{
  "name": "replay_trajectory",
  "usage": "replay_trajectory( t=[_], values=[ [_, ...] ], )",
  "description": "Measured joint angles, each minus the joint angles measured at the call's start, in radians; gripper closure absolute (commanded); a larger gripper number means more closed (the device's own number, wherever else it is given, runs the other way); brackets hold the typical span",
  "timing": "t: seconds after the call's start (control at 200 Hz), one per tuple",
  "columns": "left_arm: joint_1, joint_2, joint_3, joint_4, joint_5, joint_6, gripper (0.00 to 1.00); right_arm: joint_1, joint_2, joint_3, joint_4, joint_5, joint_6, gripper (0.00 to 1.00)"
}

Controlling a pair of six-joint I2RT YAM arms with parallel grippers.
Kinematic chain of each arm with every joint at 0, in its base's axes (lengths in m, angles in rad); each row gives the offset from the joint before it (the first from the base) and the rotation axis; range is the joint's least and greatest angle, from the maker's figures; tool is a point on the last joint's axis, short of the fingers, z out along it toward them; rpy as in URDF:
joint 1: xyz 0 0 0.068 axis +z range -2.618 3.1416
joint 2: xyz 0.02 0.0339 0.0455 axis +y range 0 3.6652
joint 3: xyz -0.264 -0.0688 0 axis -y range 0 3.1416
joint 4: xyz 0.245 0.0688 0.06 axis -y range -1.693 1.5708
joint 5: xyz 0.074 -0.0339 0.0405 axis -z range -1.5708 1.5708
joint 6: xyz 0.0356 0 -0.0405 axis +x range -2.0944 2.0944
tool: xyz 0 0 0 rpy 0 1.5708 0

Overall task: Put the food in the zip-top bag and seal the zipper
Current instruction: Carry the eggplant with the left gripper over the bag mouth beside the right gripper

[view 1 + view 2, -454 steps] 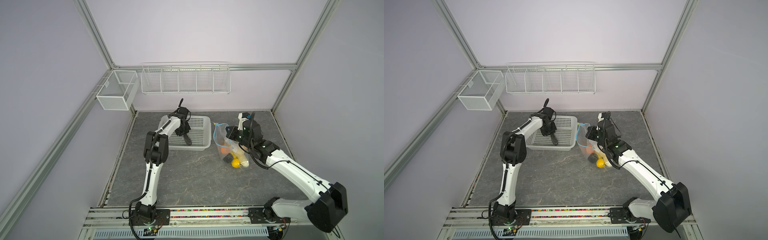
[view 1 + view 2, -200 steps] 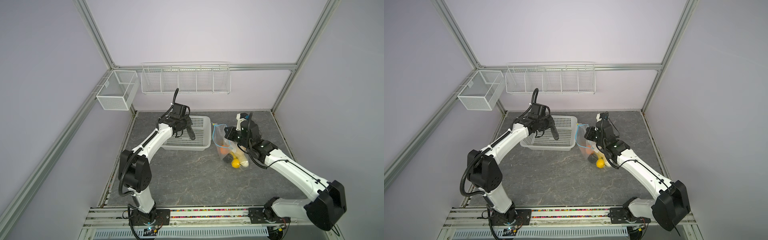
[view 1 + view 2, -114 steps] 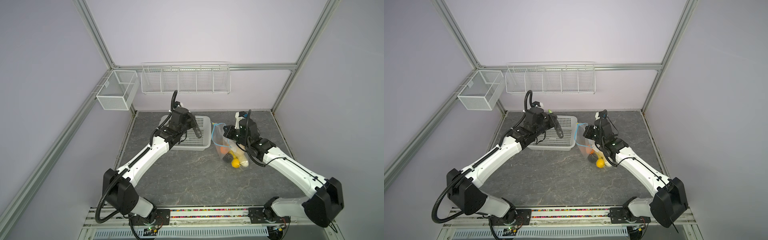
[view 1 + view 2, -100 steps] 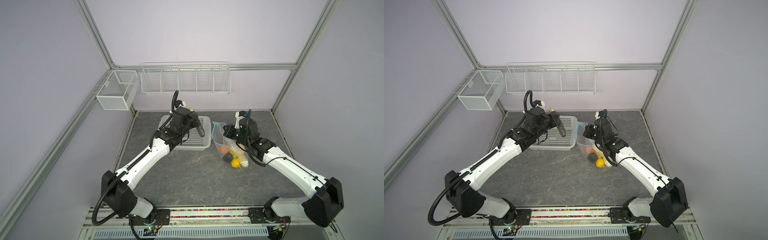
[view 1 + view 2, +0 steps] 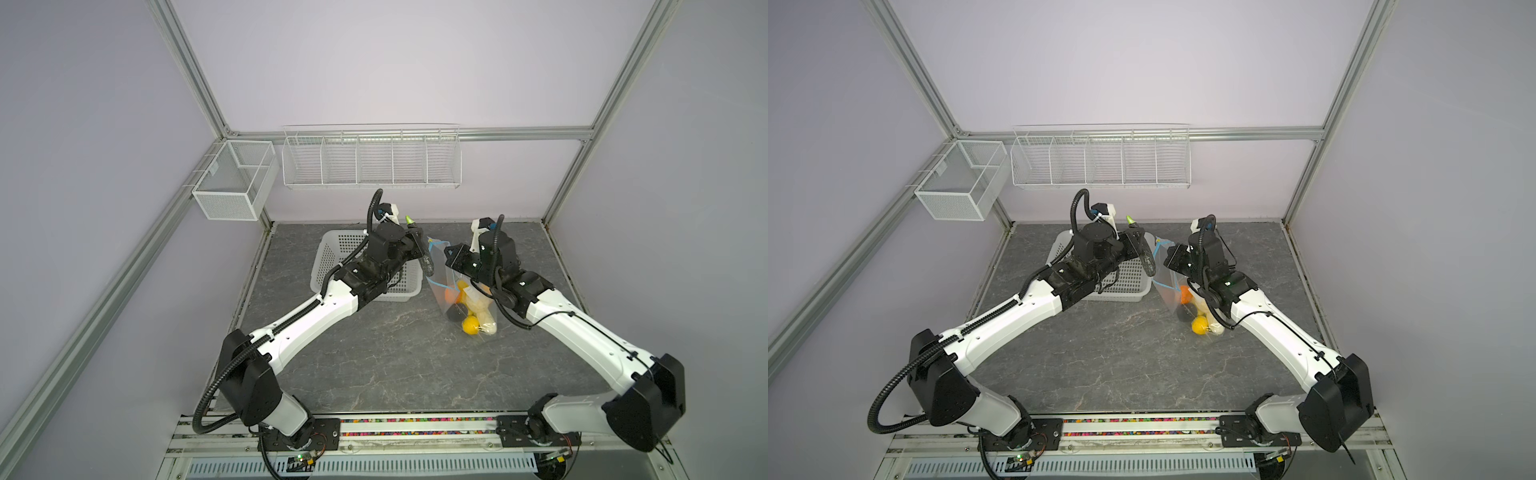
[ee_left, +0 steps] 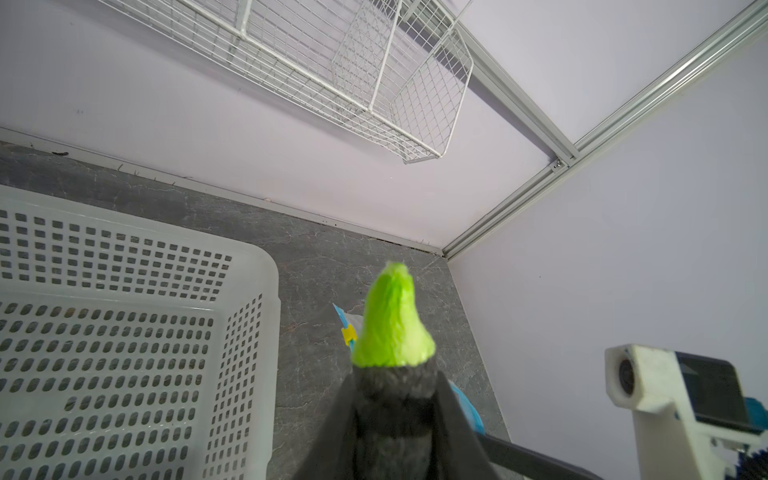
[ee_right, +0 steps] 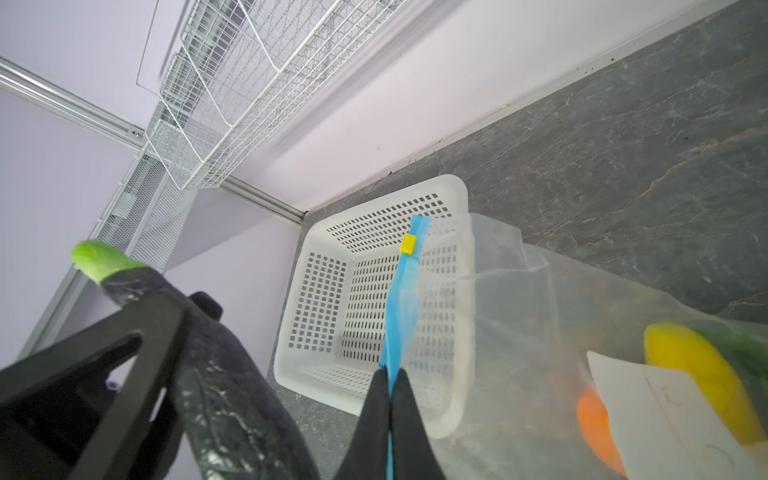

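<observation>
Both top views: left tool [image 5: 417, 244] clamps dark, green-tipped toy veg [image 5: 427, 262] just beside mouth of zip-top bag [image 5: 442, 287]; can't tell if its end is inside. Bag on tabletop [image 5: 374, 353] at 3 o'clock of white basket [image 5: 328, 249], orange, yellow, beige food [image 5: 471, 325] in it.
Left wrist: veg [image 6: 392, 332] betw. fingers [image 6: 454, 419].
Right wrist: right tool [image 7: 390, 409] pinched shut on blue zipper [image 7: 399, 299], yellow slider [image 7: 409, 243] further along.
</observation>
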Motion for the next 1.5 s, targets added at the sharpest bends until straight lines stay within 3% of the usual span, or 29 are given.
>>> replay_trajectory(
  t=[0.565,0.8,1.499],
  values=[
    [-0.022,0.045,0.029,0.098,-0.093,0.077,0.73,-0.01,0.043,0.11,-0.145,-0.034,0.257,0.91],
    [-0.026,0.098,0.061,0.135,-0.11,0.101,0.78,-0.022,0.064,0.14,-0.164,-0.037,0.34,0.92],
    [-0.042,0.208,0.124,0.138,-0.135,0.103,0.81,-0.039,0.116,0.191,-0.148,-0.029,0.422,0.92]
  ],
)
